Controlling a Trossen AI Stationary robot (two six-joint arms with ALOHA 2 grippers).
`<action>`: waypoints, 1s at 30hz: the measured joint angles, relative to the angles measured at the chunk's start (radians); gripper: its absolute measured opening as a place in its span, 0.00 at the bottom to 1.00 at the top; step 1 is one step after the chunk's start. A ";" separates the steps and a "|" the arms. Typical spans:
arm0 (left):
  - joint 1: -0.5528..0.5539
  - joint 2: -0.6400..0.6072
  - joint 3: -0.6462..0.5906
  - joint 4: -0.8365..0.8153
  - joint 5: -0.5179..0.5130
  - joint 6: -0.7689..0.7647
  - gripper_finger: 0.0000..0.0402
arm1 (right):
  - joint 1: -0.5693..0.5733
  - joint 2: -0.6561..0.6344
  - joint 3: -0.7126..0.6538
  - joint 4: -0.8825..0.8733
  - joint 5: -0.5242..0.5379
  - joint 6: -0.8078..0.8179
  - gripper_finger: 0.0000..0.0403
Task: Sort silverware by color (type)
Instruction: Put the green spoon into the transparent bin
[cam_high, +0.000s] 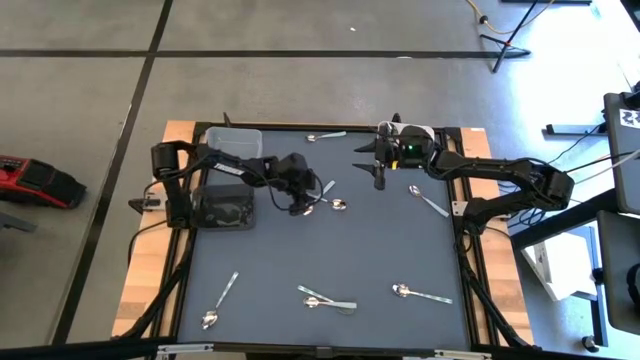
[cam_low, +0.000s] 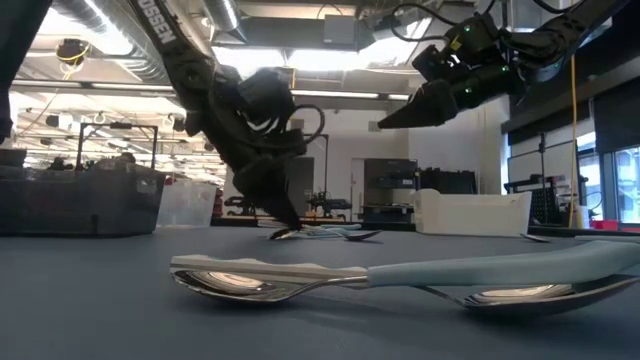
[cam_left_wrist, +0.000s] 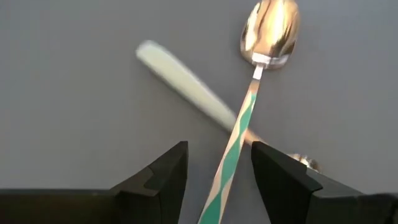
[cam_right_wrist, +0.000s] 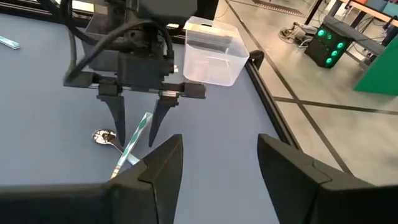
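Left gripper (cam_high: 300, 205) is down at the mat, jaws apart and straddling the green-striped handle of a spoon (cam_left_wrist: 249, 112) that lies crossed over a cream-handled spoon (cam_left_wrist: 180, 81), near the middle of the table just beside the dark bin (cam_high: 224, 207). Nothing is pinched yet, the fingers (cam_right_wrist: 118, 115) stand either side of the handle. To do this well, close squarely on the striped handle only, keep clear of the cream one underneath, then lift straight. Right gripper (cam_high: 381, 160) hangs half open above the far edge, waiting.
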 joint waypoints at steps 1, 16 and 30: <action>0.004 0.000 0.000 0.002 0.004 0.000 0.43 | 0.000 0.000 0.000 0.000 0.000 0.000 0.49; 0.003 -0.002 -0.001 -0.065 -0.022 0.001 0.19 | 0.000 0.000 0.000 -0.021 0.000 0.005 0.49; -0.043 -0.116 0.016 -0.142 -0.103 -0.005 0.10 | 0.000 0.000 0.000 -0.044 0.011 0.011 0.49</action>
